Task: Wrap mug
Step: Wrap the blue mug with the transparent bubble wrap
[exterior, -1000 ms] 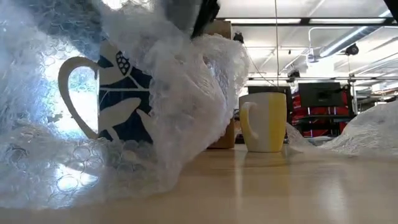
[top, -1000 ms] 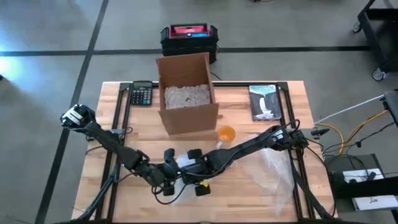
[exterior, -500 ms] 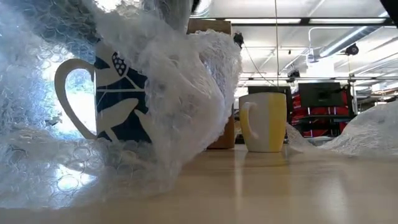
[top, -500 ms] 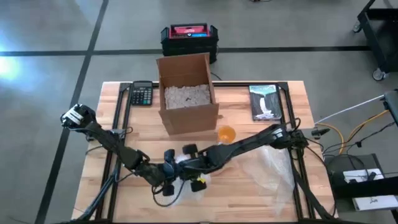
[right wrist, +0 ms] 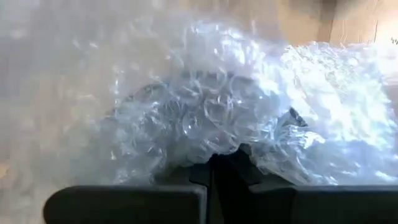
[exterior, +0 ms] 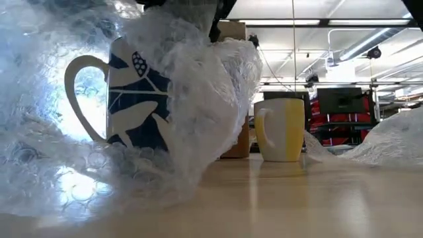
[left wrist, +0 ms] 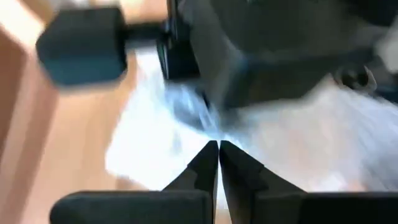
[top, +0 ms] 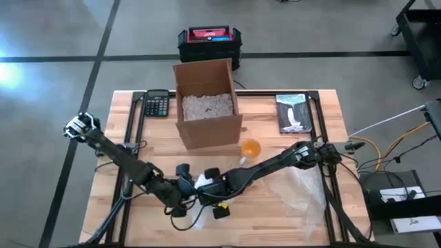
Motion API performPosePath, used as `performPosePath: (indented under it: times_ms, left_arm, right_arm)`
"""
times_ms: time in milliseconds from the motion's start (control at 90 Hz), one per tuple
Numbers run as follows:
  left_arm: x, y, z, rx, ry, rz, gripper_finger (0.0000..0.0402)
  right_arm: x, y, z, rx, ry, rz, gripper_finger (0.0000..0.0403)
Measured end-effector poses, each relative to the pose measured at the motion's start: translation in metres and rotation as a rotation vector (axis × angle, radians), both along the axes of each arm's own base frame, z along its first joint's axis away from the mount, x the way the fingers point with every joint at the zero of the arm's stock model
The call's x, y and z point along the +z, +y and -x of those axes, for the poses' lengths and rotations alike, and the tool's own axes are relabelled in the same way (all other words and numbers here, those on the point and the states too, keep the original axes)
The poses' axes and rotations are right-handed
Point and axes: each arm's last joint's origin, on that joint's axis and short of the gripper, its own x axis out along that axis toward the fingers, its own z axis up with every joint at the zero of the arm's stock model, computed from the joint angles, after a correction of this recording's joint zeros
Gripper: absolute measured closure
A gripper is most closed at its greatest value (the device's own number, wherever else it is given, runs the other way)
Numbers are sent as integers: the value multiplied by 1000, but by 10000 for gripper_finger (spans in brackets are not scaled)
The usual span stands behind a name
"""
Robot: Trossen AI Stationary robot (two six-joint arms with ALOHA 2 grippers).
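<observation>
Both arms low, right gripper [right wrist: 227, 163] seemingly pinching bubble wrap [right wrist: 205, 112].

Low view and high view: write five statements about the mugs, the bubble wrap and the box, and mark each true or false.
1. The blue-and-white patterned ceramic mug is partly covered by clear bubble wrap. True.
2. That mug's handle is hidden under the wrap. False: the handle shows, uncovered on its near side.
3. The plain yellow ceramic mug stands upright and unwrapped. True.
4. The open brown cardboard box holds only a calculator. False: it holds pale loose filler; the black calculator lies on the wooden table beside it.
5. The left gripper is spread wide open. False: its fingers are shut on the wrap, and the right gripper is shut on it too.
</observation>
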Motion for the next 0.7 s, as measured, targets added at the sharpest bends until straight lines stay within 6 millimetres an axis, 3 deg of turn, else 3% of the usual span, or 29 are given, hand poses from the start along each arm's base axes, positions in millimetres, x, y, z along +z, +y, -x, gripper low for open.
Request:
performPosePath:
  times_ms: [144, 300, 500, 700]
  left_arm:
    - [-18, -14, 13, -30, 60, 72, 401]
    - [-31, -18, 4, -76, -177, 122, 401]
    - [-31, 3, -16, -39, -356, 71, 401]
    - [-47, 24, -21, 47, -339, 77, 402]
  right_arm:
    - [3, 1, -2, 10, -12, 1, 403]
    - [4, 1, -4, 20, -41, -4, 403]
    - [4, 1, -5, 13, -47, -4, 403]
    - [10, 1, -3, 5, -36, -2, 403]
